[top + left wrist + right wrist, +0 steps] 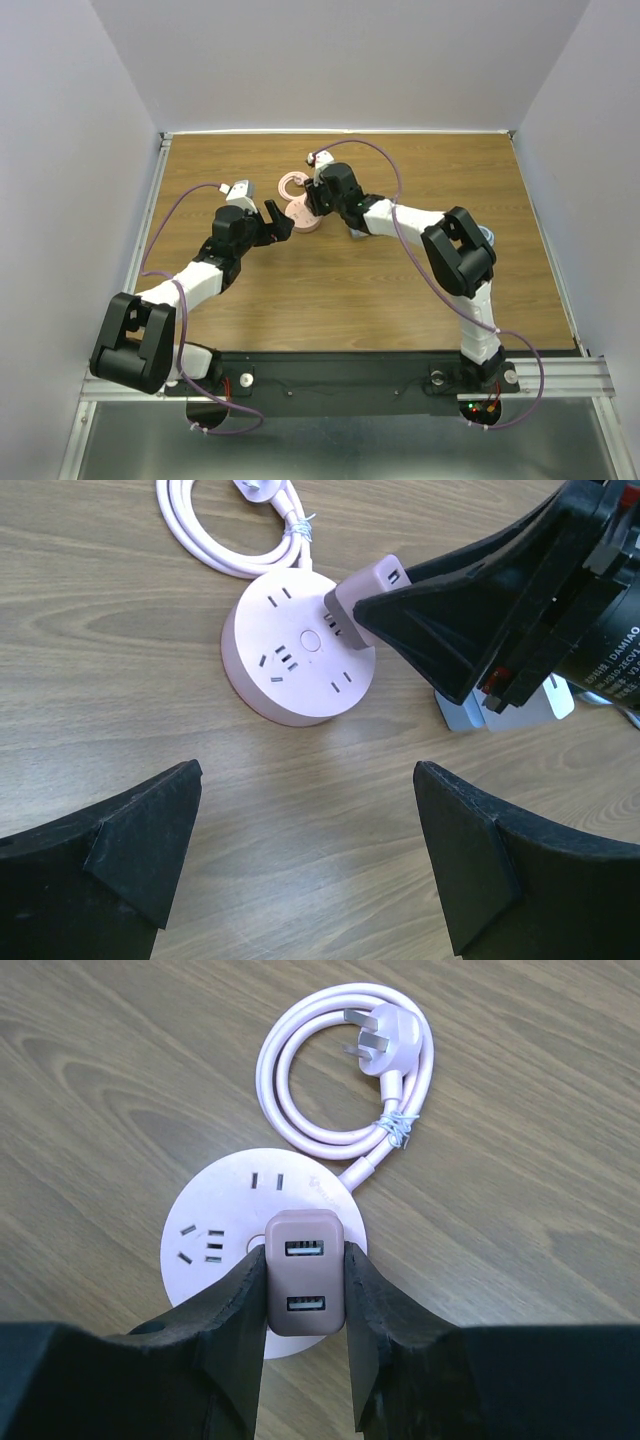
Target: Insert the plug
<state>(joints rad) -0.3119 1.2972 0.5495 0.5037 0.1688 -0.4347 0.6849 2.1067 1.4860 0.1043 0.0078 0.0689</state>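
We see the right fingers (235, 1305) pinching a pink USB charger plug (305, 1272) by its two sides. Its face with two USB ports is turned up toward the right wrist camera. The plug sits right over the round pink socket hub (215, 1225), at the edge of the hub's top nearest the right arm. From the left wrist view it leans at a tilt against an outlet there, and we cannot tell whether its prongs are in the slots. The hub lies flat on the wooden counter (400, 290), in its far half, and shows several outlets around a small central button (309, 638). Its pink cord (290, 1110) is coiled in a loop just behind it and bound with a twist tie. The cord ends in a three-pin wall plug (385, 1028) lying at the far side of the loop.

The left fingers (140, 850) are spread wide apart. They hang above the counter near the hub, on its left side, apart from it and pointed toward it.
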